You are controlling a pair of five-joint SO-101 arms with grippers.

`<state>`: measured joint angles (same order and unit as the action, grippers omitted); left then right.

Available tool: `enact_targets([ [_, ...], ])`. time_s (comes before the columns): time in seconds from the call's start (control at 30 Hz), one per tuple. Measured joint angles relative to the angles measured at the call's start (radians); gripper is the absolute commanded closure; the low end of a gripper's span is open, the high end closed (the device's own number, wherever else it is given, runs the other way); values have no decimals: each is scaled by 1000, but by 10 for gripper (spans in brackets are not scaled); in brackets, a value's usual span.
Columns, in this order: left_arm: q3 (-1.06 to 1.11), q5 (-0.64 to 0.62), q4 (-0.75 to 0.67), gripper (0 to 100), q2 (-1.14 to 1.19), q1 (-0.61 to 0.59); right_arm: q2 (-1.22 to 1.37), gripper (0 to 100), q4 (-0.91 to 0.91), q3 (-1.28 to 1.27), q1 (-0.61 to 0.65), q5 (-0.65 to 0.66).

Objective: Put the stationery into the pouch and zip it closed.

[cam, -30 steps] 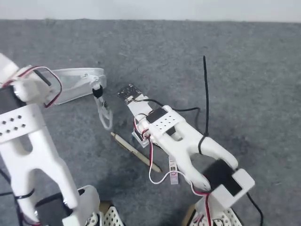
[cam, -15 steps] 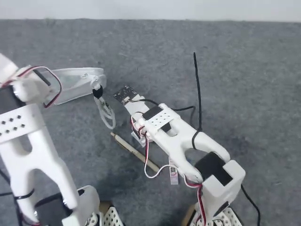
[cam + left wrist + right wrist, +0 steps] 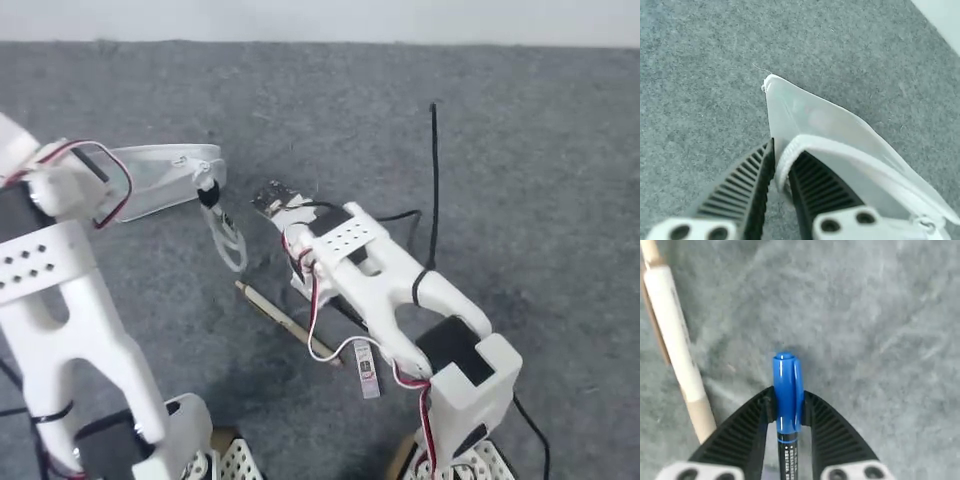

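moved: right arm [image 3: 400, 290] is swinging back the way it came half a second ago, its black cable [image 3: 434, 190] swaying with it; pouch [image 3: 840, 130] and pen [image 3: 285, 320] are staying put.
table [image 3: 520, 150]: grey and felt-like, lying under both pincers.
pouch: clear with a white zip edge, stretching away ahead of the left pincer [image 3: 782, 175], which is holding it by that edge.
left pincer: pinching almost shut on the pouch's zip edge.
pen: beige, lying flat on the table just beside the right pincer [image 3: 787, 405], not touching it.
right pincer: clamping tight on the blue marker [image 3: 786, 385].
blue marker: sitting lengthways between the right pincer's fingers, its end poking past the fingertips.
white strap [image 3: 225, 235]: trailing from the pouch's end, between the two pincers.
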<state>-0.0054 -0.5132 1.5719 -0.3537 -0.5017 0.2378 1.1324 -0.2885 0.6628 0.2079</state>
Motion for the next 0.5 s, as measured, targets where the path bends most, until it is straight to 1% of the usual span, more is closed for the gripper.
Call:
enact_targets([
  [0.23,0,0,0,988,0,0,-210,993,158,0,-12,0],
  [0.33,0,0,0,988,0,8,-304,993,161,-23,-12,-5],
  [0.5,0,0,0,988,0,72,-479,993,115,-110,-14,-167],
])
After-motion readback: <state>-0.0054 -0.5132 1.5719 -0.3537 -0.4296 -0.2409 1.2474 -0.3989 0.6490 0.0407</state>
